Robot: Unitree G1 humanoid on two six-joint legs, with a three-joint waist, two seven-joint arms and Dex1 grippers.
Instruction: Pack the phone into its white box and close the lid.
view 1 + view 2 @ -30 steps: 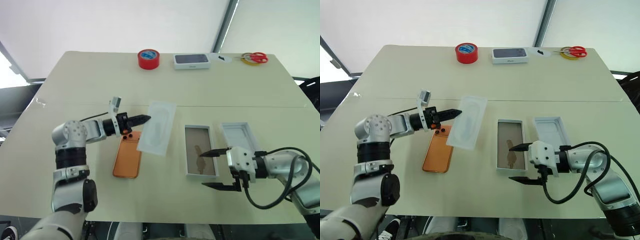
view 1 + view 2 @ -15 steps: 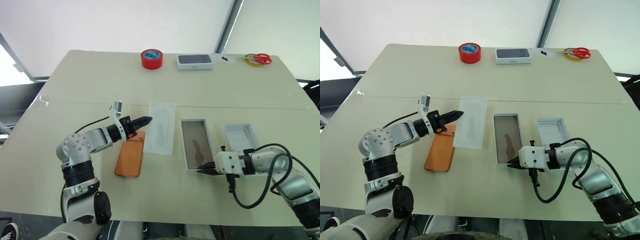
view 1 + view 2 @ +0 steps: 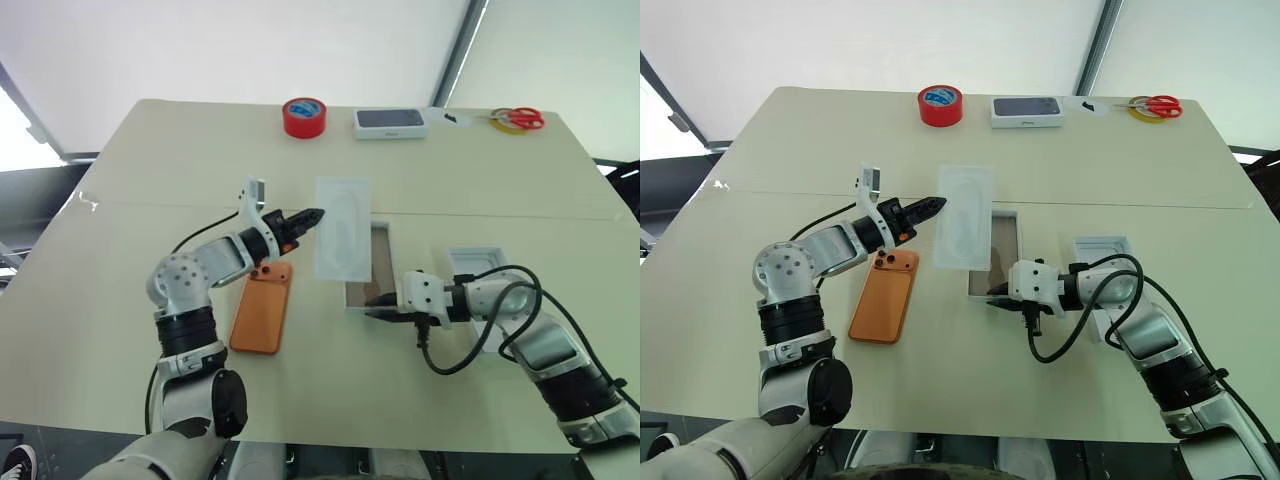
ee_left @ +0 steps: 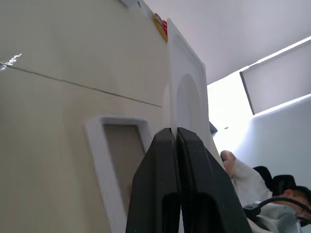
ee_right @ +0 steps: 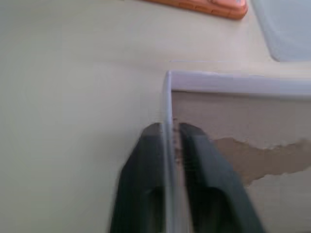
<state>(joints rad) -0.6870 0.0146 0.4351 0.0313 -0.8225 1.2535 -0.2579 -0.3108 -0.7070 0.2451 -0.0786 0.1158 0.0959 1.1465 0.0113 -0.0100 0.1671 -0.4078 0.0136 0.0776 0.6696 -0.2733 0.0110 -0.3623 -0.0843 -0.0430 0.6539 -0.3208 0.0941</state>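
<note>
Right gripper (image 5: 167,138) pinches the white box (image 5: 233,82) wall; left gripper (image 4: 176,133) clamps the moulded insert (image 3: 965,217) beside the phone (image 3: 884,296).

Phone (image 3: 262,307) left of white box (image 3: 981,291); lid (image 3: 480,272) right.

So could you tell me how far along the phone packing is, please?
Done: little yet. The left gripper holds the white insert over the white box, whose wall the right gripper pinches. Left: phone into the box, then the lid.
</note>
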